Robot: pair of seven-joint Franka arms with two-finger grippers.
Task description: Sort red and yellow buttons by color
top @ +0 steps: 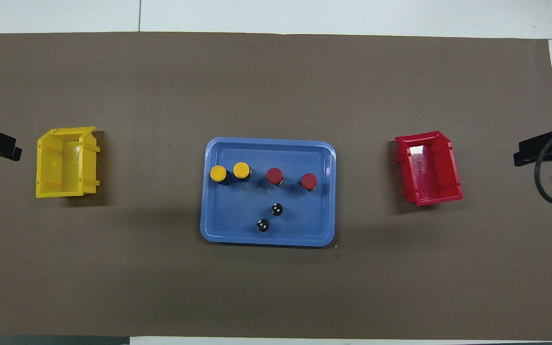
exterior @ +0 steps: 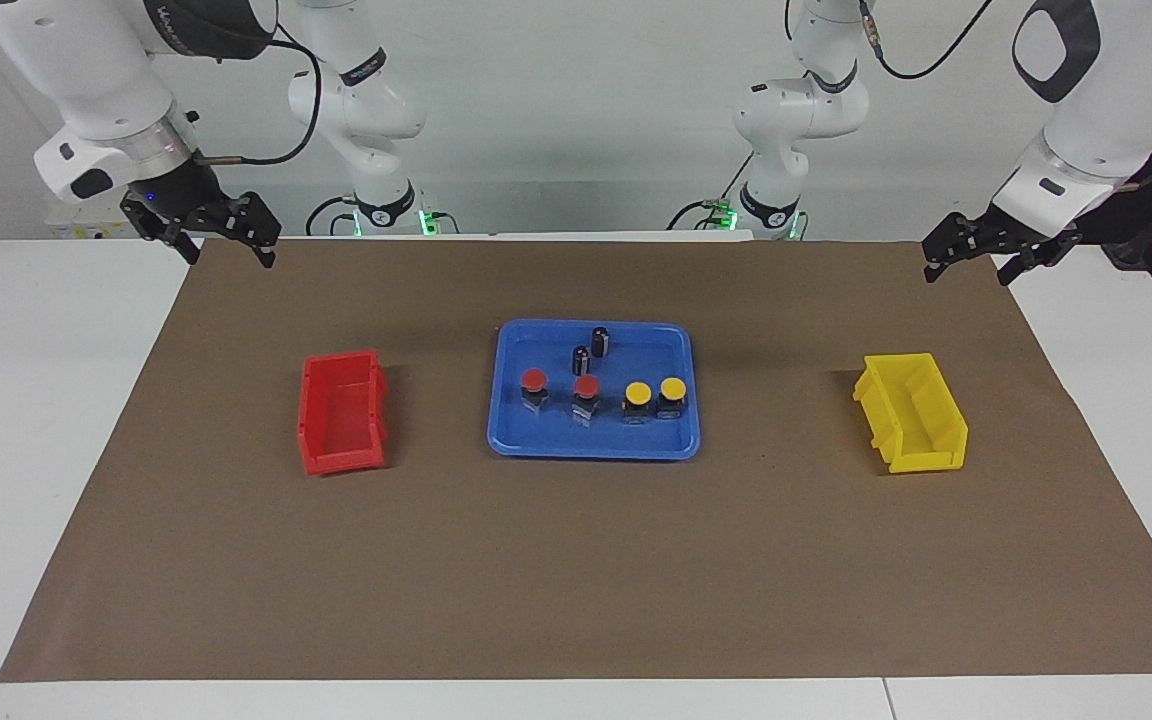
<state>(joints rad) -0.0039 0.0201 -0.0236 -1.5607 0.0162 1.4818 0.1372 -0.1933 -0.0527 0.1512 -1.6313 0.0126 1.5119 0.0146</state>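
Note:
Two red buttons (exterior: 534, 379) (exterior: 587, 386) and two yellow buttons (exterior: 639, 392) (exterior: 673, 387) stand in a row in the blue tray (exterior: 593, 452) at the middle of the mat. The yellow ones are toward the left arm's end. In the overhead view the row reads yellow (top: 218, 173), yellow (top: 241, 169), red (top: 274, 176), red (top: 309, 181). My right gripper (exterior: 228, 252) is open and empty, raised over the mat's edge at its own end. My left gripper (exterior: 968, 272) is open and empty, raised over the mat's edge at its end. My left arm waits; my right arm is starting to move.
A red bin (exterior: 341, 460) sits toward the right arm's end and a yellow bin (exterior: 921, 462) toward the left arm's end, both empty. Two small dark cylinders (exterior: 600, 341) (exterior: 581, 360) stand in the tray, nearer to the robots than the buttons. A brown mat (exterior: 576, 580) covers the table.

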